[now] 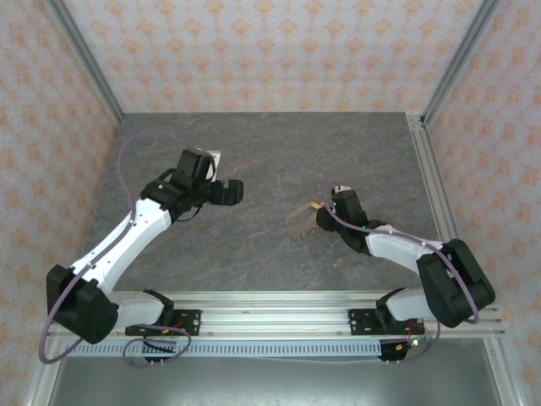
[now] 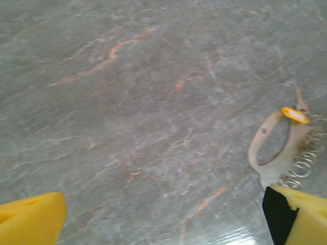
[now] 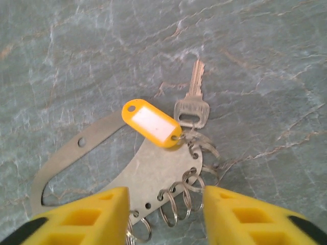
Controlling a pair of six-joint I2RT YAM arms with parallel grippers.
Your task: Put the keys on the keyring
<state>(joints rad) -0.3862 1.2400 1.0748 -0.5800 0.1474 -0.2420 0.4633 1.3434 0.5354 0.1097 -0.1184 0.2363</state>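
R tool (image 3: 164,202) over keyring (image 3: 148,171) w/ 1 key (image 3: 193,104), 1 tag (image 3: 152,123)

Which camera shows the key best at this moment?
Right wrist: the silver key lies whole and sharp beside the yellow tag. Left wrist catches a blurred blade tip at its right edge; in top external it is too small to tell.

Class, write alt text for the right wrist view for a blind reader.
A silver key and a yellow tag lie at the wire rings of a flat metal keyring on a grey marbled table. The right gripper, open, straddles the rings.
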